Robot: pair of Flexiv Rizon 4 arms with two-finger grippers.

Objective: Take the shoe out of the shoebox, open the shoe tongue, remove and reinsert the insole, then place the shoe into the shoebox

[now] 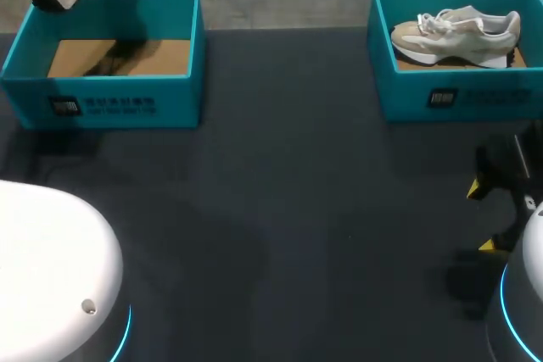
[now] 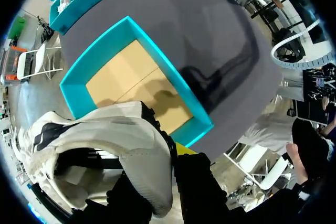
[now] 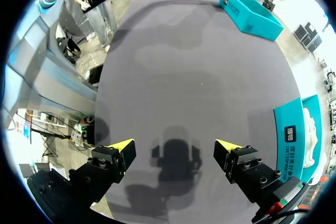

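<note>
The left gripper pinches the shoe above the shoebox at ten o'clock. The right gripper, at four o'clock, is wide open and empty. Next, probably: put the shoe down and pull it open.

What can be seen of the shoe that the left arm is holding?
The shoe is a white and beige sneaker with a soft, cloth-like upper and black marks on its side. The left pincer grips its upper edge, so it hangs in the air, clear of the open teal shoebox below.
</note>
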